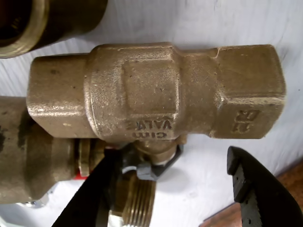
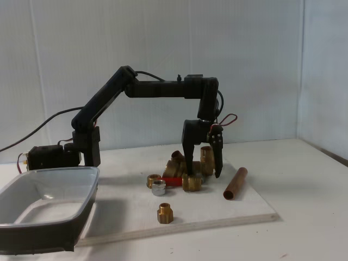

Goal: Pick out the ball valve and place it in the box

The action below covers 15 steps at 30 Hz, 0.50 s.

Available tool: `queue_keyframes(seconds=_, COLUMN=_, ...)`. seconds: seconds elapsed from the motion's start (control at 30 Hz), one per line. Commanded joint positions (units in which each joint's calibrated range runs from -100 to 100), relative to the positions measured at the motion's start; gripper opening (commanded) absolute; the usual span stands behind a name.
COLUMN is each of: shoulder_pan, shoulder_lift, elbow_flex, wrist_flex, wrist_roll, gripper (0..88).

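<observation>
In the wrist view we see the valve (image 1: 156,92) lying crosswise just beyond our fingers, its brass body stamped with lettering. Our gripper (image 1: 175,189) stands half open: one finger (image 1: 90,194) sits under the valve's stem, the other (image 1: 258,189) is off to the right, clear of the brass. Another fitting (image 1: 139,201) lies between them, farther from the camera.

In the fixed view our gripper (image 2: 204,175) hangs spread over the heap of fittings (image 2: 185,168), the valve (image 2: 182,181) at its tips. A pipe (image 2: 235,184) lies right of the fingers; the box (image 2: 49,204) sits well apart to the left.
</observation>
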Motion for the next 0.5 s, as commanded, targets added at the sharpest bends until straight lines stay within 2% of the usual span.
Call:
queue_keyframes(seconds=0.0, shoulder_pan=-0.7, shoulder_lift=-0.7, elbow_flex=-0.1, wrist_flex=0.8, wrist_roll=0.2, gripper=23.0)
queue_keyframes(seconds=0.47, shoulder_pan=-1.4, shoulder_lift=-0.7, elbow_flex=3.3, wrist_flex=-0.8, wrist_roll=0.2, gripper=21.6)
